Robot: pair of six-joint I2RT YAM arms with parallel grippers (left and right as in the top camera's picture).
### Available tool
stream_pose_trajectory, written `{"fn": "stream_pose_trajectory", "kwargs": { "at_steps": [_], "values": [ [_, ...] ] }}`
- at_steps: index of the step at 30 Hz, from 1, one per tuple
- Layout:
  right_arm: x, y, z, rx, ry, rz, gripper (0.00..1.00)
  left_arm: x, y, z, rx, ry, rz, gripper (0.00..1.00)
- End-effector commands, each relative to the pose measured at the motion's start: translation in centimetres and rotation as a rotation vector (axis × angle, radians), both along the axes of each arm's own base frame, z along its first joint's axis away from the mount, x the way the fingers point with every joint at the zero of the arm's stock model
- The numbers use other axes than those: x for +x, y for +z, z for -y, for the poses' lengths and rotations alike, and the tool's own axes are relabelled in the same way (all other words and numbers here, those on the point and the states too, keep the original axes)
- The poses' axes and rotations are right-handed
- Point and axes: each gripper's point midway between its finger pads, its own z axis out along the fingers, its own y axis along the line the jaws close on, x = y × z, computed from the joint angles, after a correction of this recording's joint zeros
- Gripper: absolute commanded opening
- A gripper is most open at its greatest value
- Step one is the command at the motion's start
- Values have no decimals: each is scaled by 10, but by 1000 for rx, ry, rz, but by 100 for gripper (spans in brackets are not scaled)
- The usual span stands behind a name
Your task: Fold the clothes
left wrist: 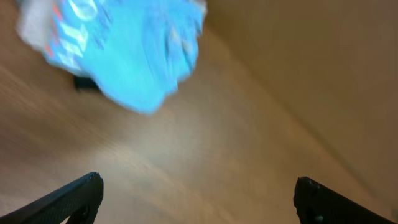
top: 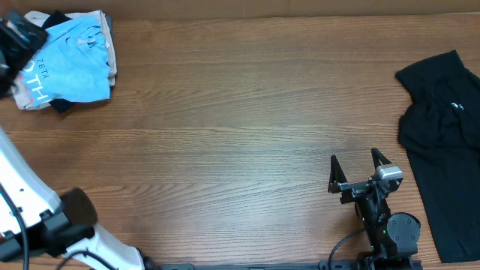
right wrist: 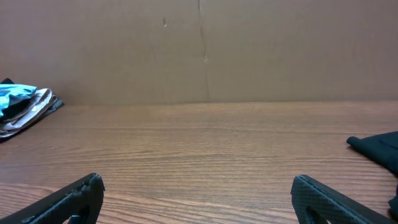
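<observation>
The clothes, a light blue T-shirt [top: 73,56] with white lettering, lie bunched on a small pile at the table's far left corner. In the left wrist view the T-shirt [left wrist: 130,50] shows blurred at the upper left, with a red mark near its edge. My left gripper [top: 22,34] hovers by the pile's left side; its jaws [left wrist: 198,180] stand wide open and hold nothing, with bare wood between them. My right gripper [top: 358,166] sits near the front right, also open and holding nothing [right wrist: 196,180]. From there the T-shirt [right wrist: 15,93] is far off at the left.
Beige cloth [top: 111,52] and a bit of black fabric [top: 60,107] lie under the T-shirt. A black garment [top: 442,142] is spread along the right edge, also seen in the right wrist view [right wrist: 379,146]. A brown wall [right wrist: 199,50] backs the wooden table [top: 240,127].
</observation>
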Motion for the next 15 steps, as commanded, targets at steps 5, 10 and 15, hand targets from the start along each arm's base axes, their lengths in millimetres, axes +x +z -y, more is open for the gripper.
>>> {"fn": "stream_pose_trajectory", "kwargs": {
  "at_steps": [5, 10, 15],
  "values": [
    [0, -1, 1, 4, -10, 5, 100, -71, -42, 138, -64, -294, -174, 100],
    [0, -1, 1, 4, -10, 5, 100, -128, -78, 194, -74, -468, -282, 100],
    [0, -1, 1, 4, -10, 5, 100, -176, -109, 210, -79, -539, -360, 100]
  ]
}}
